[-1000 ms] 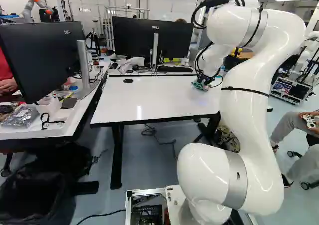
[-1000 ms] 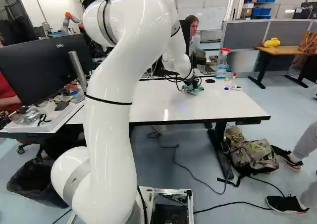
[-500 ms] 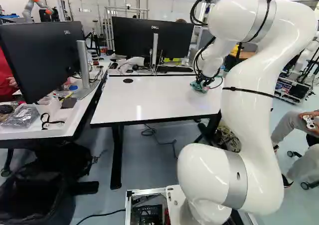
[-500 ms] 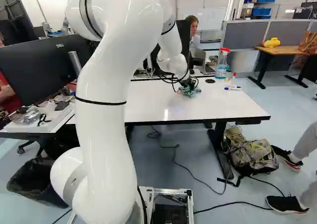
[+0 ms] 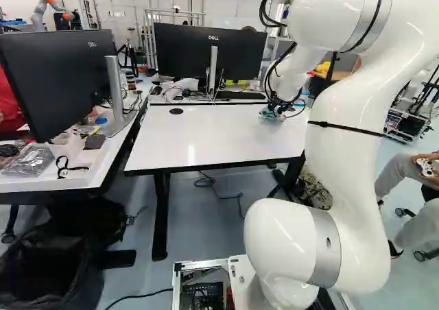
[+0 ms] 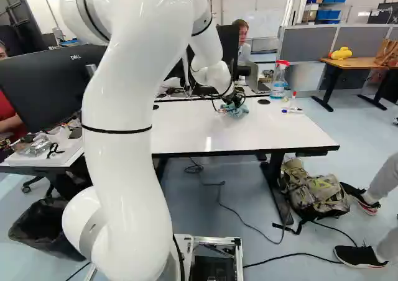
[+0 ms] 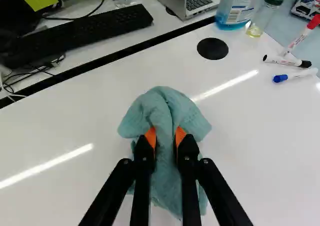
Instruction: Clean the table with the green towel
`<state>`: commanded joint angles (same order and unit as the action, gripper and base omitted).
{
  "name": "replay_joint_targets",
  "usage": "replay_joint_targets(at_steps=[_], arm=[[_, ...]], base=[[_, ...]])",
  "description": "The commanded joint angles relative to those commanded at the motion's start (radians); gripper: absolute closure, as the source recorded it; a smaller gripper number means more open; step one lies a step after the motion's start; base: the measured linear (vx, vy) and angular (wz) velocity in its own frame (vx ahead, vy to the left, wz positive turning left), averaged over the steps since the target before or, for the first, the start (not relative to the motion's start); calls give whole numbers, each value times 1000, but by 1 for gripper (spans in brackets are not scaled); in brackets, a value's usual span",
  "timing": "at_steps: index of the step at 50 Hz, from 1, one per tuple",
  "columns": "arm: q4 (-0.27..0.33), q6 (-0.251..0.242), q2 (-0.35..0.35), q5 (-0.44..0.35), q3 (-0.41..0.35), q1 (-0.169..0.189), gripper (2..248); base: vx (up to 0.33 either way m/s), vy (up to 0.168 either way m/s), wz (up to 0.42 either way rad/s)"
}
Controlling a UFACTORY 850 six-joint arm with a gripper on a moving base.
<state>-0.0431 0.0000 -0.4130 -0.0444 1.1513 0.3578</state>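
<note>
Gripper (image 7: 166, 139) has the towel (image 7: 167, 103) pinched, jaws narrow, a pad on each side of the bunch. Towel sits on the table (image 7: 250, 136), far side, right of middle. Step in hand looks like wiping. Best done with light, even down pressure, height held flat so cloth touches and fingertips don't scrape. Long overlapping strokes, far edge toward near, since the bunch covers only a narrow strip; the loose tail should trail, not fold under. Right end needs care: markers (image 7: 296, 76) would roll if caught, so the stroke should stop short or they get cleared first. Containers: spray bottle (image 7: 237, 6) at far right holds blue liquid, stands upright. Small jar (image 7: 265, 11) just beside it, lid on, a little yellowish liquid at the bottom. Both could tip if the towel bumps them. Bin (image 6: 46, 228) on the floor, near left, black liner; can't tell what's inside.
</note>
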Motion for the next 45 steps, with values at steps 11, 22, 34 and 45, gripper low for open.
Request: replay_joint_targets(at_steps=[11,22,34,45], arm=[[0,0,48,0,-32,-27,189],[0,0,97,0,-82,-50,189],[0,0,149,0,-143,-66,189],[0,0,203,0,-206,-75,189]], base=[[0,0,0],[0,0,0],[0,0,0],[0,0,0]])
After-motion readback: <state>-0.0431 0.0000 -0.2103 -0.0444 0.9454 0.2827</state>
